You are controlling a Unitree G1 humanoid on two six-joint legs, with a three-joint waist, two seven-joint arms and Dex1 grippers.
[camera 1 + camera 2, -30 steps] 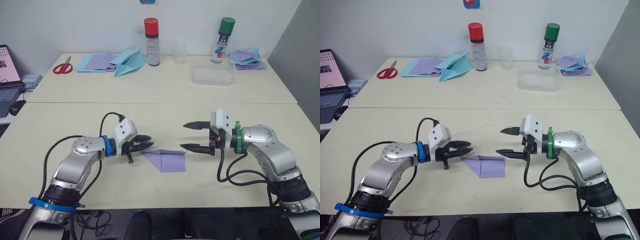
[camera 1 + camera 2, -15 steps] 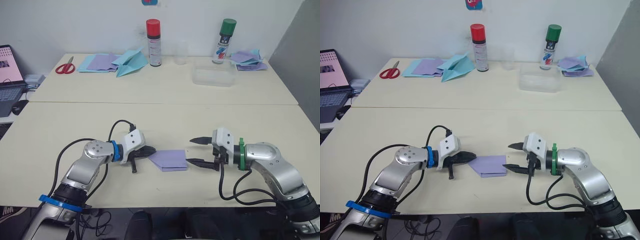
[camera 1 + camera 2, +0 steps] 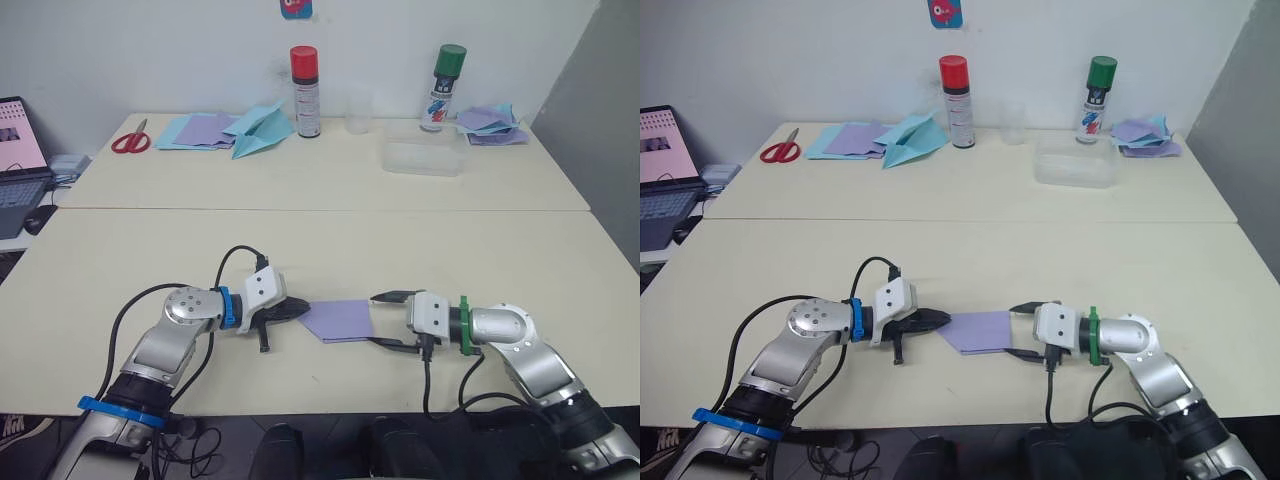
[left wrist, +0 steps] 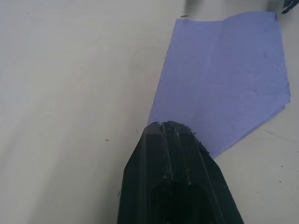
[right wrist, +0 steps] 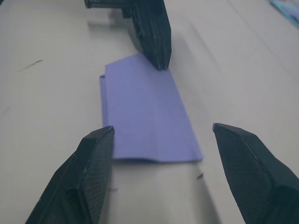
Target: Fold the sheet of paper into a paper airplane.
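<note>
Two claws face each other across the sheet of paper (image 3: 340, 320), which lies flat on the surface (image 3: 480, 250), partly folded, its long axis running from one claw to the other. My left claw (image 3: 297, 309) has its fingers together, tips pressed down on the pointed end of the paper nearest it, so that end looks pinned. My right claw (image 3: 388, 320) has its fingers wide apart, one on each side of the square end; from its wrist view the paper's edge sits just ahead of the tips, between them and not touched. Both arms are about equally near, but the right one is the free one. I judge the next move turns on that: the paper lies straight ahead of the right claw, so I would slide in and lift that edge while the left claw holds
</note>
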